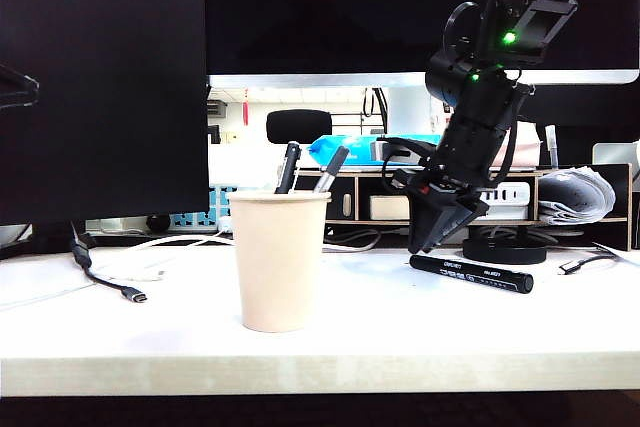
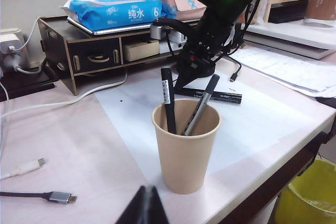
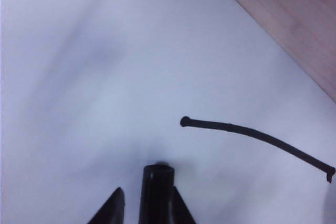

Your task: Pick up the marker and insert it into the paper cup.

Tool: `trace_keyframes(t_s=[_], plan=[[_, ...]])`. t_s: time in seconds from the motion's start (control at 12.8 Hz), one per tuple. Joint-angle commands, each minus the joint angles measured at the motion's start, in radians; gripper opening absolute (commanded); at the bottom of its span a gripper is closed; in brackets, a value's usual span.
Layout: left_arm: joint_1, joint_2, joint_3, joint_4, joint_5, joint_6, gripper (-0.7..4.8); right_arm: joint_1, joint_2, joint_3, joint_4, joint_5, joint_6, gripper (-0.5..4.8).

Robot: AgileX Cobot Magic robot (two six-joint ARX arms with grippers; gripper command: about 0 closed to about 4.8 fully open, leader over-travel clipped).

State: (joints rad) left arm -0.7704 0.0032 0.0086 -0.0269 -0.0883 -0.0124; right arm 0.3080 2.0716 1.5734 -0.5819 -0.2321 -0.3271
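Note:
The black marker (image 1: 470,274) with white lettering lies flat on the white table to the right of the paper cup (image 1: 278,259). My right gripper (image 1: 430,242) points down over the marker's left end, its jaws open. In the right wrist view the marker's end (image 3: 156,192) sits between the two fingertips of this gripper (image 3: 146,190), with a gap on one side. The beige cup (image 2: 186,150) stands upright and holds two thin dark pens (image 2: 168,98). My left gripper (image 2: 146,188) hovers shut and empty well to the left of the cup. From there the marker (image 2: 210,95) shows beyond the cup.
A wooden desk organiser (image 2: 94,51) with a blue tissue pack (image 2: 115,10) stands behind the cup. A USB-C cable (image 1: 125,292) lies at the left. A black round base (image 1: 505,247) sits behind the marker. A yellow bin (image 2: 310,198) is below the table edge.

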Motion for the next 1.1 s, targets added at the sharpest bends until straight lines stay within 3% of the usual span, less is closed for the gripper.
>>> trace_keyframes(t_s=[0.08, 1.1], plan=[[-0.001, 0.0, 0.001, 0.006, 0.003, 0.004, -0.04, 0.002, 0.0, 0.003, 0.003, -0.006, 0.001, 1.18], [-0.001, 0.0, 0.001, 0.006, 0.003, 0.004, -0.04, 0.002, 0.026, 0.003, 0.003, 0.029, 0.001, 1.18]])
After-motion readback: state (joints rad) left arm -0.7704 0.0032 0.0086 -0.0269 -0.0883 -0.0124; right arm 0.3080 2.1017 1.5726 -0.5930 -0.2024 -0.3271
